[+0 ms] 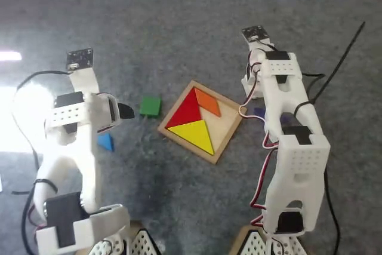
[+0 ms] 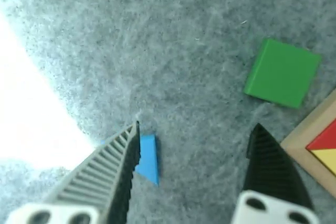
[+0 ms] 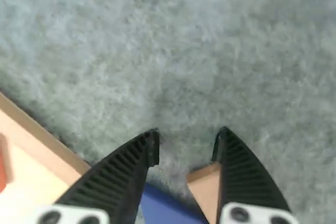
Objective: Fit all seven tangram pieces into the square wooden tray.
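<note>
The square wooden tray [image 1: 228, 134] lies mid-table and holds a red triangle [image 1: 186, 111], an orange piece [image 1: 208, 101] and a yellow triangle [image 1: 195, 134]. A green square [image 1: 150, 106] rests on the mat just beside the tray; it is the same green square [image 2: 282, 72] seen ahead of my left gripper [image 2: 197, 140]. That gripper is open and holds nothing. A small blue triangle [image 2: 148, 158] lies on the mat behind one finger. My right gripper [image 3: 186, 140] is open above the mat by the tray's edge [image 3: 42, 140], with a dark blue piece [image 3: 163, 203] and a tan piece [image 3: 205, 182] behind its fingers.
Grey felt mat covers the table. The left arm's gripper [image 1: 122, 113] hovers between the blue triangle [image 1: 105, 141] and the green square. The dark blue piece [image 1: 258, 112] peeks out beside the right arm. A black cable [image 1: 340, 58] runs at the far right.
</note>
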